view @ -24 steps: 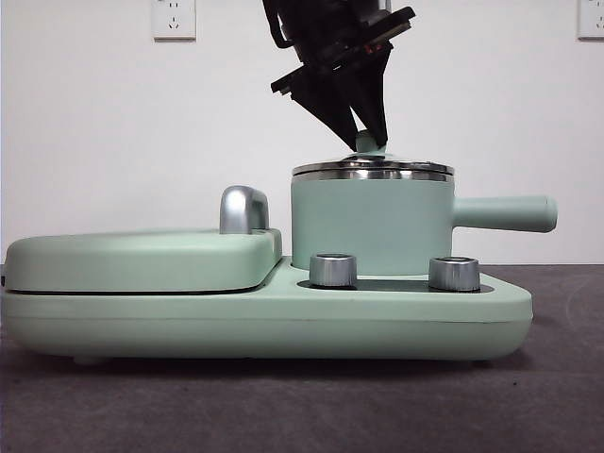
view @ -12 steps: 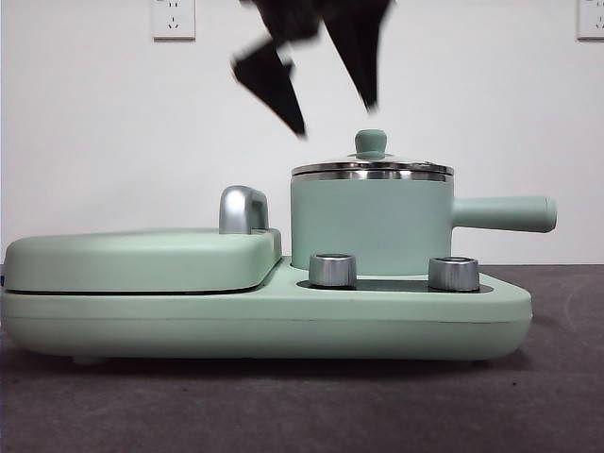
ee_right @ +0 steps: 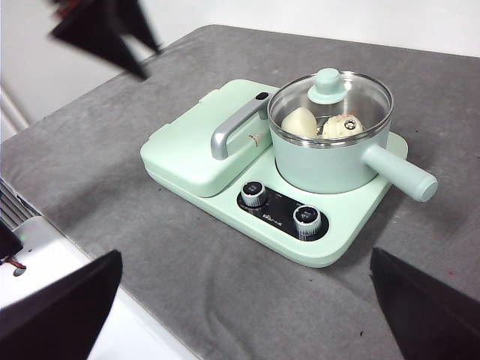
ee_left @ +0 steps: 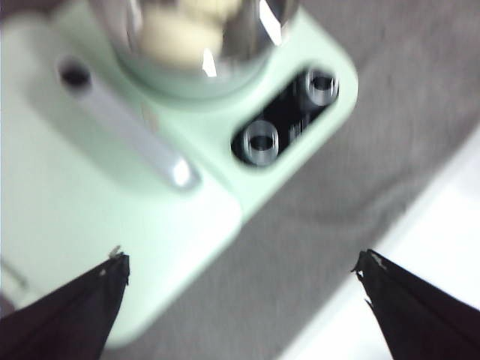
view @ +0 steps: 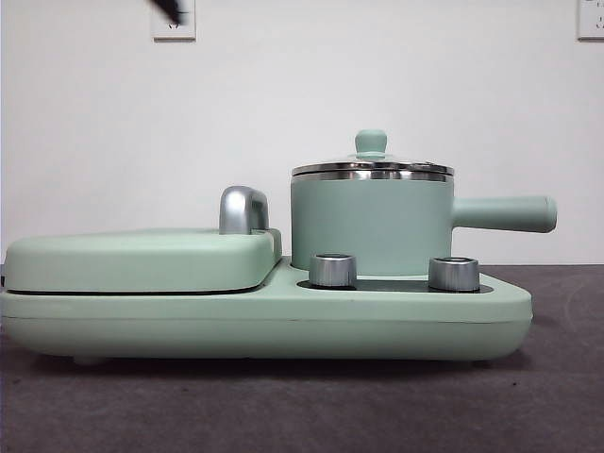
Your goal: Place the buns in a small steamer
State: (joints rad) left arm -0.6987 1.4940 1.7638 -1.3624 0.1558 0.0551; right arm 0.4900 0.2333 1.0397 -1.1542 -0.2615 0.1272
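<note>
Well below both wide-open, empty end effectors, left (ee_left: 240,300) and right (ee_right: 244,300), the small steamer (ee_right: 330,161) sits lidded on its green base (ee_right: 225,202), both buns (ee_right: 315,124) inside.

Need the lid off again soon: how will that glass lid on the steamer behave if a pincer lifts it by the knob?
The glass lid probably lifts stiffly, without flexing. Its green knob is small, rounded and smooth, so a pincer may slip or the lid may tilt. Being glass in a steel rim, it is likely heavy for its size and breakable if dropped. It sits loose on the small steamer.
</note>
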